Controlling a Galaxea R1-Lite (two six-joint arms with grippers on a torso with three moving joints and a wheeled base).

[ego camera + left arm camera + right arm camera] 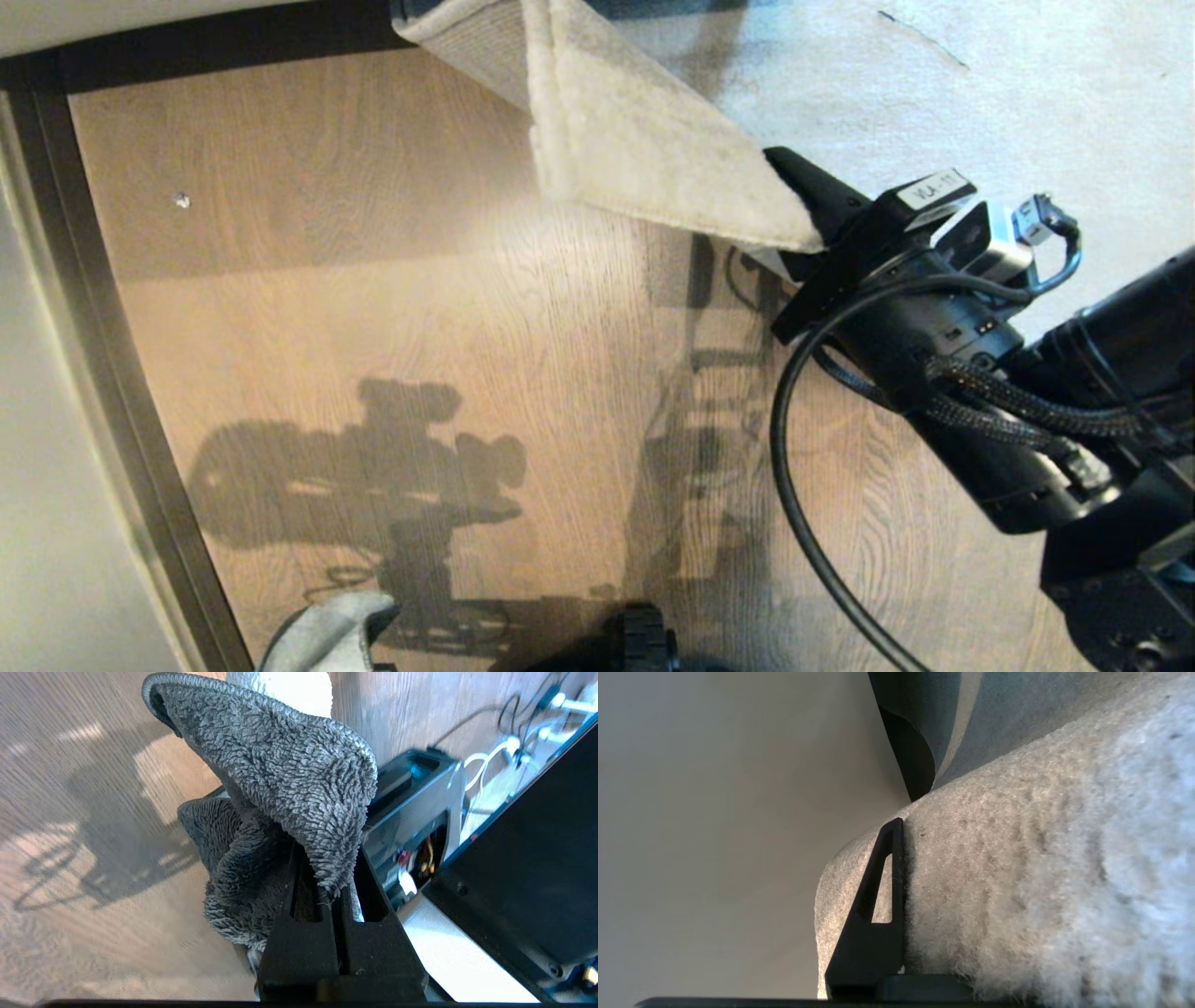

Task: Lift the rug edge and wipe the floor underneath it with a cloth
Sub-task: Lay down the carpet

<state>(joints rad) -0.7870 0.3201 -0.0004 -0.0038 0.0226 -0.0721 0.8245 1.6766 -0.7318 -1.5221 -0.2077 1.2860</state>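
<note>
1. Rug edge (644,140) is up. The right gripper (810,245) has its fingers (873,914) clamped on the border, one finger flat against the pile in the right wrist view, the other hidden behind the rug. The lifted flap hangs folded, with the pale pile facing the camera and a strip of beige woven backing showing at its upper left.

2. The floor (373,308) where the flap lay is uncovered: brown wood-grain planks, bounded on the left by the dark skirting strip (103,373). A small pale speck (182,200) sits on the boards toward the skirting; I cannot tell what it is.

3. The cloth (280,793) is in the left gripper (334,896), fingers pinched tight on a fold, the rest of it flopping over and beside them. In the head view only a grey corner of it (331,635) shows at the bottom edge, well apart from the raised flap. It appears to hang above the boards rather than press on them, though contact cannot be fully judged.

4. Judgement on progress: the lift step looks done and is being held, and the cloth is secured. The wipe itself looks already done.

5. Left to do: set the rug back flat.
</note>
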